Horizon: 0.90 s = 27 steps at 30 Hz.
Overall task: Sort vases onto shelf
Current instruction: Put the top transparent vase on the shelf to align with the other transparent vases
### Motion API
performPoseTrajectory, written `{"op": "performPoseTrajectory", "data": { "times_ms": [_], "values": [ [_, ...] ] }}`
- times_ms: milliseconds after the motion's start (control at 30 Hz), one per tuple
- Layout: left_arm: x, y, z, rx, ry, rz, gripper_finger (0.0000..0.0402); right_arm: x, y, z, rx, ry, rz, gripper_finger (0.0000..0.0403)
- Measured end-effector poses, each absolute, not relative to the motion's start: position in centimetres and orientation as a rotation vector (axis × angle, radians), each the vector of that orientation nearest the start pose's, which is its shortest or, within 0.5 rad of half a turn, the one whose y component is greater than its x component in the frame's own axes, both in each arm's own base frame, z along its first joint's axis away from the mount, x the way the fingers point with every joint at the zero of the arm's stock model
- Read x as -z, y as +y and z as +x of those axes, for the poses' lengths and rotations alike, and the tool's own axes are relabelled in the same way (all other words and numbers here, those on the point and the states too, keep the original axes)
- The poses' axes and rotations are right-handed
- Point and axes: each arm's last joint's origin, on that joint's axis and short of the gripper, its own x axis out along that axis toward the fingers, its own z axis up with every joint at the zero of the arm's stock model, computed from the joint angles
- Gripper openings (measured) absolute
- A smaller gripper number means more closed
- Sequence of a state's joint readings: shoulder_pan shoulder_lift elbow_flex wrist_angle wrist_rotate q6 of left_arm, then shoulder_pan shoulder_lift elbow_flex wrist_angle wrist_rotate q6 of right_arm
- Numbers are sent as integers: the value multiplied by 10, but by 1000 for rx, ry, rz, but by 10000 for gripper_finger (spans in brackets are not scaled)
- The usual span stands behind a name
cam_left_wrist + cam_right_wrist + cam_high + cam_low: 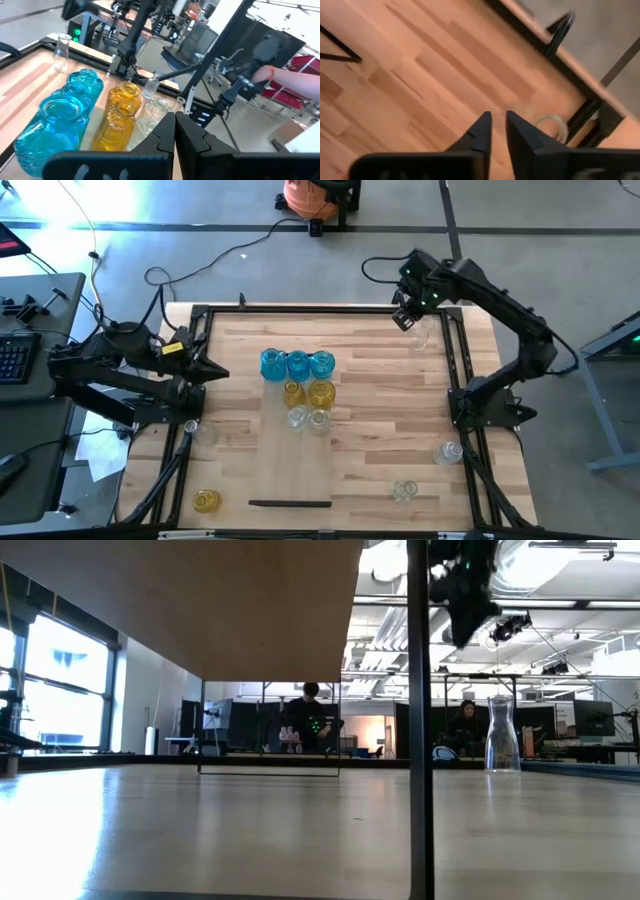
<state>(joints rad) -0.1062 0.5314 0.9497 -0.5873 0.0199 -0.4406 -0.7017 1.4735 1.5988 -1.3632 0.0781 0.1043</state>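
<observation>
The pale shelf (298, 470) stands raised on thin black legs in the middle of the table. At its far end stand three blue vases (297, 364), two yellow ones (307, 392) and two clear ones (308, 419), all upright on their bases. My left gripper (222, 370) hovers shut just left of the blue row, which shows in its wrist view (55, 125). My right gripper (405, 320) hangs at the far right, pointing down, its fingers (497, 122) a little apart and empty. Beside it a clear vase (418, 336) stands upright on the table (502, 735), its rim (552, 125) to one side of the fingers.
Loose vases stand on the table: a clear one (205, 432) and a yellow one (206, 500) at the left, two clear ones (452, 452) (404, 491) at the near right. A black frame (463, 350) rims the tabletop. People sit in the room behind (312, 725).
</observation>
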Motion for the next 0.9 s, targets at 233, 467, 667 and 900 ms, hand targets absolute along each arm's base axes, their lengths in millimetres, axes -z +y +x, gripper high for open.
{"op": "performPoseTrajectory", "data": {
  "times_ms": [233, 467, 667, 900],
  "values": [
    [-377, -11, 80, 151, 180, -384, 0, -320, -188, 194, 751, 1298, 654, 148],
    [-377, -9, 65, 162, 156, -353, 0, -315, -188, 194, 784, 1302, 699, 239],
    [-374, -8, 53, 158, 162, -379, 0, -315, -187, 191, 826, 1332, 693, 249],
    [-374, -7, 48, 158, 145, -388, 0, -315, -189, 185, 856, 1357, 700, 249]
  ]
}}
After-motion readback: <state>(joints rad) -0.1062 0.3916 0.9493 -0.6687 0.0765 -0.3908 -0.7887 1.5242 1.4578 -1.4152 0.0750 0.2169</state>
